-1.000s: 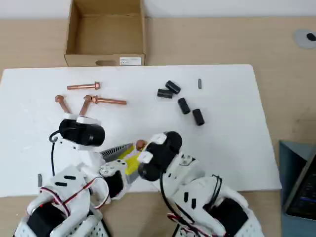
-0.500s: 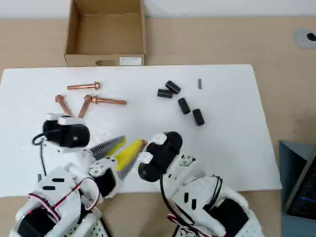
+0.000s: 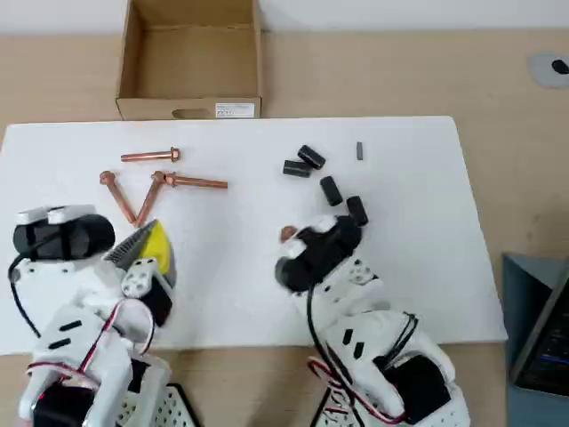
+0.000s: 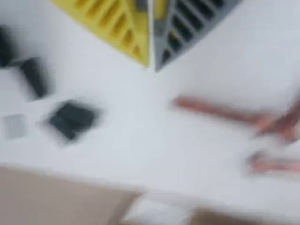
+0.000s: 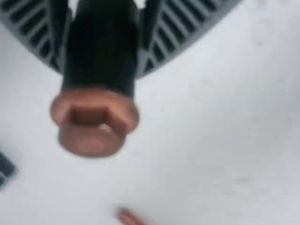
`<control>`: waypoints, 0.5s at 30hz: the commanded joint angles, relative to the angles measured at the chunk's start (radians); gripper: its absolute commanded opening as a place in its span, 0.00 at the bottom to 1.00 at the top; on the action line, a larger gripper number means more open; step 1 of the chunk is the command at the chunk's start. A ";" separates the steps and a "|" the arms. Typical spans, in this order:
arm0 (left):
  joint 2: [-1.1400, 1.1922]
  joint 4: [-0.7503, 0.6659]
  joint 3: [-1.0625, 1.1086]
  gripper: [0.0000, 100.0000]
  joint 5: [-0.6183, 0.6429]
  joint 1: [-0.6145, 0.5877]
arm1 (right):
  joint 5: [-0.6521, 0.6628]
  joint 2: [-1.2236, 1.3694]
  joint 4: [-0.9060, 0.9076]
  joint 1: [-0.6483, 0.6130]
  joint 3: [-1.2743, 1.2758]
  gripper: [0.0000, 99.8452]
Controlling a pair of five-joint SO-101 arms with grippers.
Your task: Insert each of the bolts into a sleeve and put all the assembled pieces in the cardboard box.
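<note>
My right gripper (image 5: 101,70) is shut on a black sleeve (image 5: 101,47), and a copper bolt head (image 5: 93,123) sticks out of the sleeve's end. In the high view that bolt head (image 3: 288,234) is over the white mat near the middle, just short of the loose sleeves. Several black sleeves (image 3: 310,157) lie right of centre. Several copper bolts (image 3: 191,181) lie at the left, below the cardboard box (image 3: 129,53). My left gripper (image 3: 147,233) is shut with nothing in it, its yellow and grey fingers (image 4: 136,33) just short of the nearest bolts (image 4: 220,112).
The white mat (image 3: 427,267) covers most of the wooden table. A small grey pin (image 3: 359,151) lies near the sleeves. A dark device (image 3: 538,329) sits off the mat at the right edge, and a grey disc (image 3: 551,68) is at the far right.
My left arm has pulled away from the right gripper and swung left toward the loose bolts. My right arm has carried the sleeved bolt farther from the front edge, toward the sleeves.
</note>
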 commanded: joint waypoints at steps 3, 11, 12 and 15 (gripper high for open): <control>-0.002 0.028 0.170 0.00 -0.083 -0.166 | -0.003 -0.059 0.031 0.099 -0.124 0.01; -0.002 0.017 0.390 0.00 -0.121 -0.204 | -0.021 0.173 -0.003 0.101 -0.294 0.01; -0.002 0.006 0.414 0.00 -0.121 -0.204 | -0.029 0.228 -0.020 0.101 -0.326 0.01; -0.002 -0.040 0.483 0.00 -0.121 -0.206 | -0.031 0.412 -0.087 0.101 -0.417 0.01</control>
